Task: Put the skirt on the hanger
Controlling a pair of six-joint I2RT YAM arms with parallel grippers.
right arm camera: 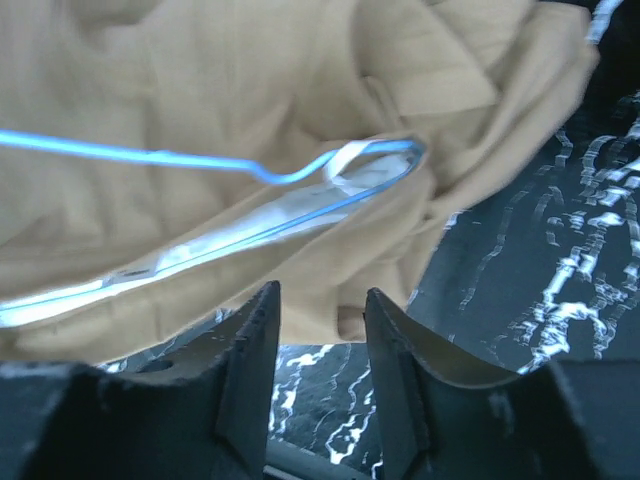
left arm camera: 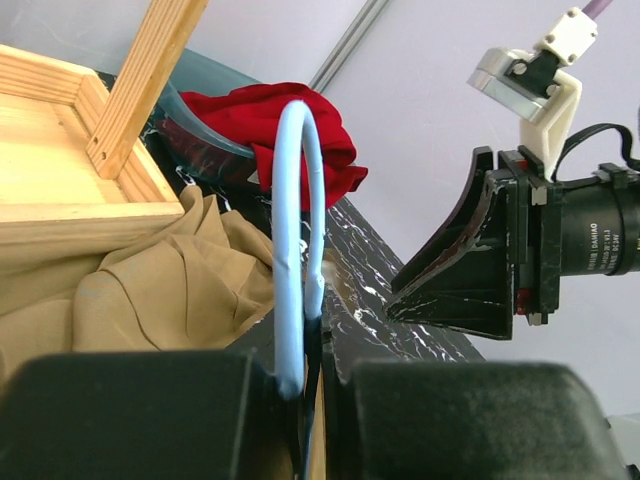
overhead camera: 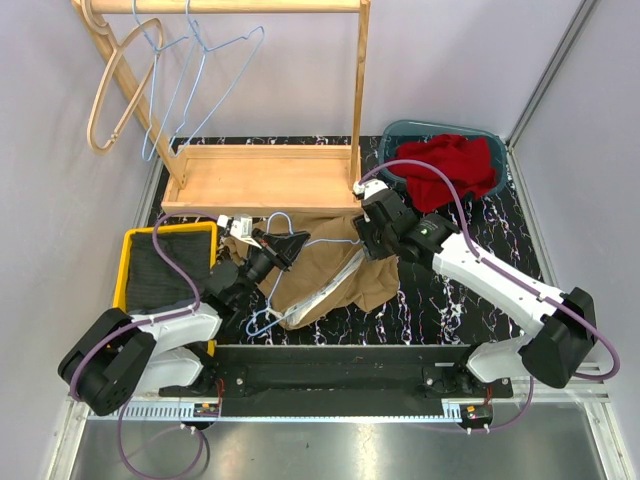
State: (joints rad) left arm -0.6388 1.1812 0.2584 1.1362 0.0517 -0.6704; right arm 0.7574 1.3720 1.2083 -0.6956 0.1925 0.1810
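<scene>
Black marbled table (overhead camera: 450,300), grey walls around. Left gripper (left arm camera: 305,385) is clamped tight on the blue wire hanger (left arm camera: 295,200). Right gripper (right arm camera: 320,300) is half open, empty, just short of the tan skirt (overhead camera: 330,275) (crumpled mid-table, one hanger end in its folds). Skirt's far edge meets the wooden rack base (overhead camera: 260,178); any overlap is unclear. Bare table to the right.
</scene>
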